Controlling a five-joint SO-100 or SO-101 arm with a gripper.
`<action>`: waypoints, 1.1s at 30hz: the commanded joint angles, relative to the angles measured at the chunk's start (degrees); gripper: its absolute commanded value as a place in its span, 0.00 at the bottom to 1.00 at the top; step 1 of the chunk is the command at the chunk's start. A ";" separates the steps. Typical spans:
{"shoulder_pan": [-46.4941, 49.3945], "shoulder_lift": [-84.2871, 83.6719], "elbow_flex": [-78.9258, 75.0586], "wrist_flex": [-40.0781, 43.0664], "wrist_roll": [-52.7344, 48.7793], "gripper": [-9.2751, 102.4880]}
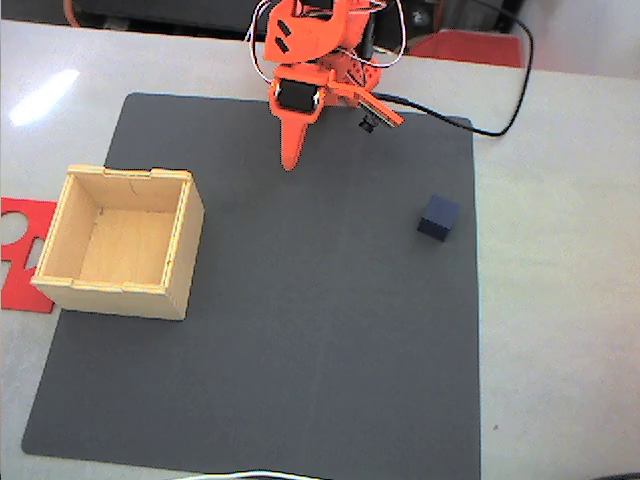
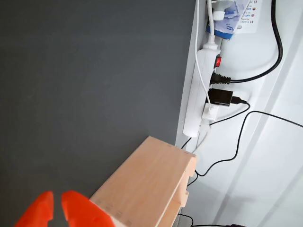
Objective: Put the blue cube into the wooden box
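The orange pincer hangs near the top edge of a dark grey mat that lies on the white tabletop. In the wrist view its two orange tips are almost together with just a thin gap, and nothing is between them. The blue cube sits on the mat toward the right side in the fixed view, well apart from the pincer. The wooden box stands on the left side of the mat, far from the cube. A flat red piece lies on the tabletop just beside the box. A white power strip with plugs lies on the tabletop past the mat's edge.
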 commanded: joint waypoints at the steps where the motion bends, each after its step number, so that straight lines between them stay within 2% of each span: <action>1: -6.06 0.70 1.41 -6.06 5.19 0.08; 21: -6.94 0.70 1.41 -6.06 4.83 0.08; 27: -10.90 0.79 1.41 -6.06 0.35 0.22; 33: -12.74 -4.39 1.85 -15.21 -3.25 0.22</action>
